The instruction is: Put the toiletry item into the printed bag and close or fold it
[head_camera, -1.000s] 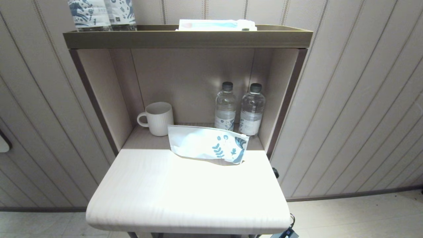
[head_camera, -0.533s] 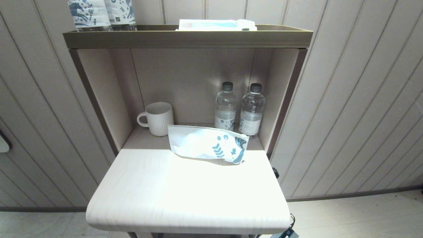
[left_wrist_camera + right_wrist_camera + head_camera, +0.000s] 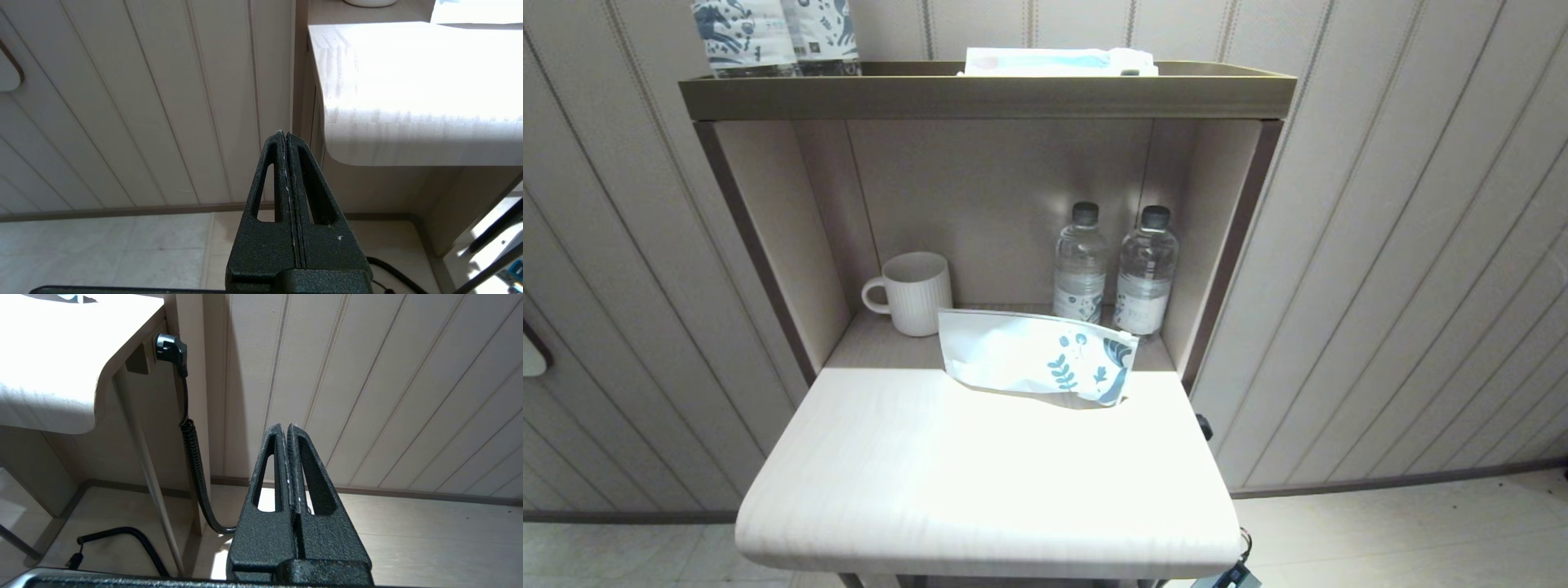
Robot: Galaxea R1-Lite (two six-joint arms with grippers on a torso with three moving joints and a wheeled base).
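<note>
The left gripper and the right gripper are both closed on nothing, hanging low beside the table, below its top. The printed bag lies at the table's far edge, its leaf-printed end toward the right. Just behind it stand two water bottles; a white mug sits to its left.

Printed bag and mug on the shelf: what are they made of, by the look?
Printed bag: apparently thin frosted plastic, matte white, teal leaf prints at one end; it creases and sags softly.
Mug: probably glazed ceramic, off-white, with vertical ribs and a thick rim; the material can't be confirmed.
</note>
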